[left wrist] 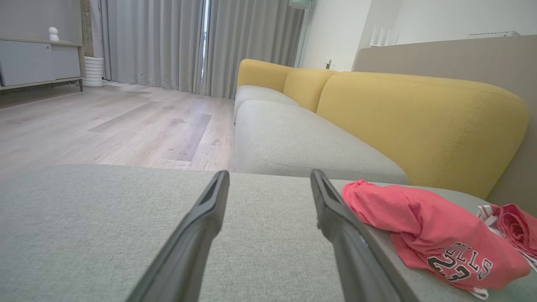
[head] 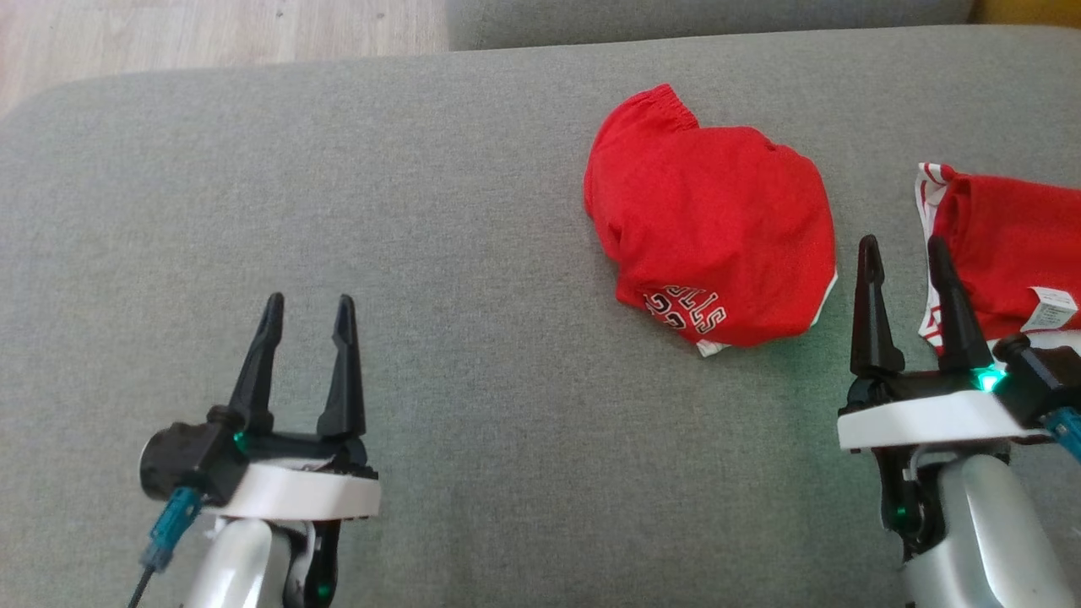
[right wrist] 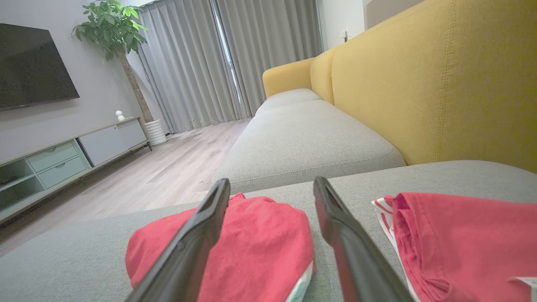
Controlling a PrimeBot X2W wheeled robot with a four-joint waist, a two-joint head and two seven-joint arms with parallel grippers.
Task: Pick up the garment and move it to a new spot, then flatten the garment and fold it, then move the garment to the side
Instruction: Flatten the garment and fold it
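A crumpled red garment (head: 709, 228) with white "BULLS 23" lettering lies on the grey sofa seat (head: 464, 211), right of centre. It also appears in the left wrist view (left wrist: 419, 226) and the right wrist view (right wrist: 268, 247). My right gripper (head: 902, 245) stands open just right of its lower edge, above the cushion, holding nothing; in the right wrist view the gripper (right wrist: 272, 182) has the cloth ahead and left of it. My left gripper (head: 309, 304) is open and empty over bare cushion at the lower left, well apart from the garment, and its wrist view (left wrist: 269, 176) has the cloth to its right.
A second red garment (head: 1005, 253) with white trim and a label lies at the right edge, close beside my right gripper. The yellow backrest (left wrist: 419, 121) rises behind the seat. Wooden floor (head: 211, 34) lies past the seat's far left edge. Another grey seat cushion (right wrist: 302, 138) continues beyond.
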